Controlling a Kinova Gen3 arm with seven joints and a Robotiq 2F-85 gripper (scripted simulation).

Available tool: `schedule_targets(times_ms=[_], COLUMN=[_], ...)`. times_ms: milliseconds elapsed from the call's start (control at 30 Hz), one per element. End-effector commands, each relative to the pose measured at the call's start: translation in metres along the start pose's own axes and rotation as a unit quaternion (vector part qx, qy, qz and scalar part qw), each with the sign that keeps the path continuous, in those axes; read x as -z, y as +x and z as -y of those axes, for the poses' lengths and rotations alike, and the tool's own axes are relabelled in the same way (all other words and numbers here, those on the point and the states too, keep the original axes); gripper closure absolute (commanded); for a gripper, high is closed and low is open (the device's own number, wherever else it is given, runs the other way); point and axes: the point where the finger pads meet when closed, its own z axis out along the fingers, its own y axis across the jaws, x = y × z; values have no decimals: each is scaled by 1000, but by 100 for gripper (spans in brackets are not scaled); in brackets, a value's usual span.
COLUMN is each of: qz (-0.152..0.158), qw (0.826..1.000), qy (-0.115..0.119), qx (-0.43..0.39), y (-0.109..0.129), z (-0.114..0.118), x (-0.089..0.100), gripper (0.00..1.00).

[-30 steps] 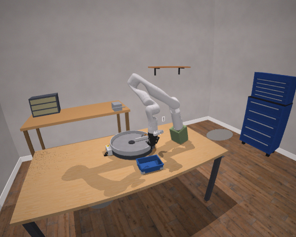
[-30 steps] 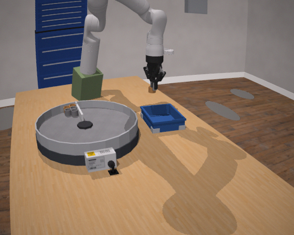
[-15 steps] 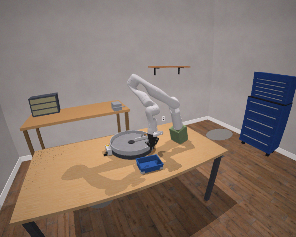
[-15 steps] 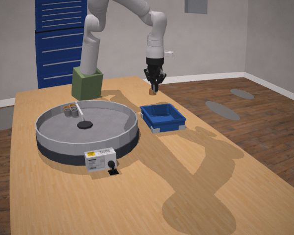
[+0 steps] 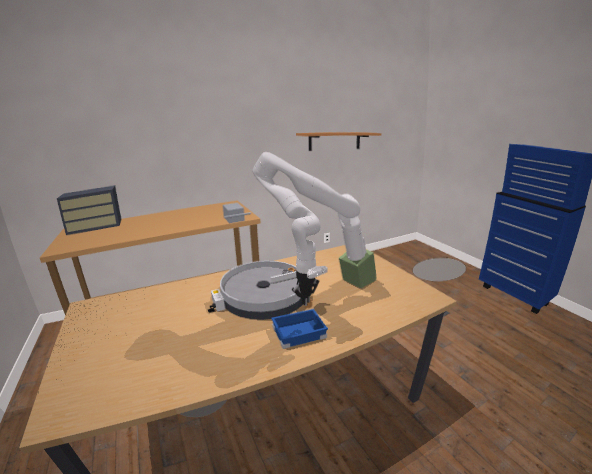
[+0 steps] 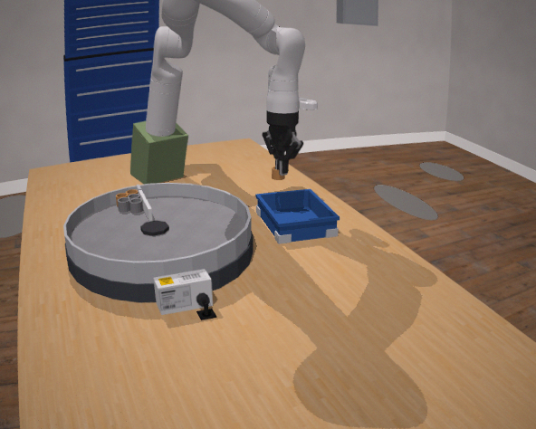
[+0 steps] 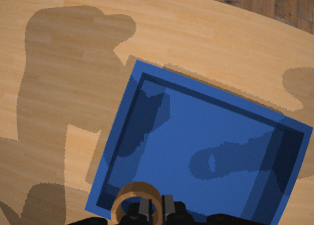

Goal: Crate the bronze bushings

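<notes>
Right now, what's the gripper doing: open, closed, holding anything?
Gripper: closed on a bronze bushing, carried near the blue crate.

Crate (image 6: 297,214) beside turning table (image 6: 157,256)

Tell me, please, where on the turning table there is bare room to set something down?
Most of the turning table's grey floor is bare: the stretch between the black hub and the near rim. It is crowded only at the far rim, where bushings cluster against the white bar.
</notes>
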Motion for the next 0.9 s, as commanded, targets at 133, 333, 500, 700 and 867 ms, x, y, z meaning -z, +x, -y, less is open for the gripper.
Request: schedule_targets(times_ms=[133,333,500,700,867], qz=[-1,-1,0,0,0], qw=[1000,1000,1000,1000,1000], qy=[3,3,2,2,2], qx=[0,0,0,0,0], y=[1,1,1,1,1], z=[2,2,2,2,2], x=[-20,-20,-25,-43,-43], gripper=[100,100,100,100,100])
